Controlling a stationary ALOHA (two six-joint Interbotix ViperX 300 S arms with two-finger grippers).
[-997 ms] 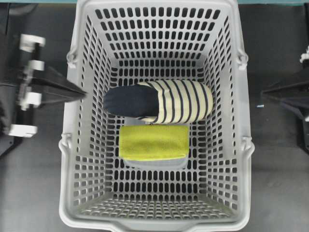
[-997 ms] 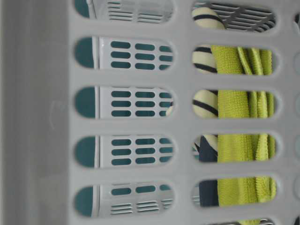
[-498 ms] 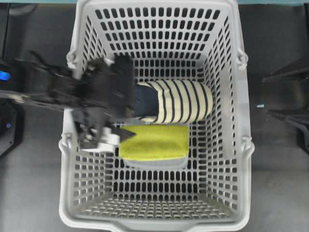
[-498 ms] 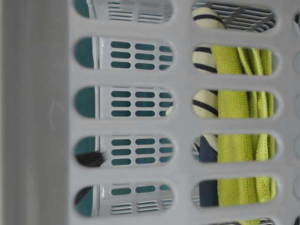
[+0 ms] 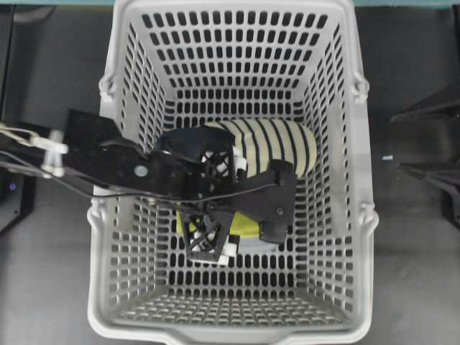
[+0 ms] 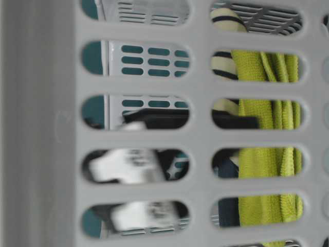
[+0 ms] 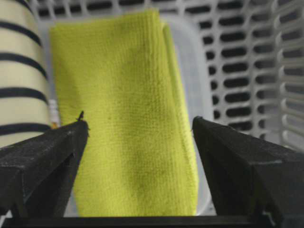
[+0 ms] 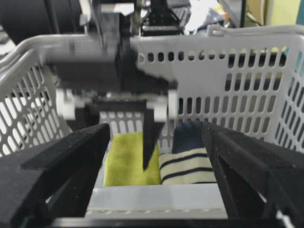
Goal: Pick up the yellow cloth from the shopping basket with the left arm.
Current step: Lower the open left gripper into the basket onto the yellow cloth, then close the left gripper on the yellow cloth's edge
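Overhead: left arm (image 5: 108, 162) enters from 9 o'clock over the rim of the shopping basket (image 5: 345, 129) and reaches inside. Left gripper (image 5: 248, 219) sits above the yellow cloth (image 5: 241, 226), hiding most of it; only a sliver shows. Striped slipper (image 5: 280, 144) lies just beside the cloth at its 12 o'clock. Right gripper (image 5: 431, 140) is parked outside the basket at 3 o'clock, fingers apart.

Table-level: through the basket wall slots, cloth (image 6: 267, 164) at 3 o'clock, blurred black-and-white arm parts (image 6: 133, 164) at 8 o'clock.

Left wrist: left gripper (image 7: 140, 128) spread wide, fingers (image 7: 42, 161) either side of the folded cloth (image 7: 123, 104), not touching it. Slipper (image 7: 19, 71) at 9 o'clock, basket floor (image 7: 247, 57) at 2 o'clock.

Right wrist: right gripper (image 8: 156, 142) spread, nothing between its fingers. Left gripper (image 8: 118, 95) blurred over cloth (image 8: 126, 161) and slipper (image 8: 187, 164).
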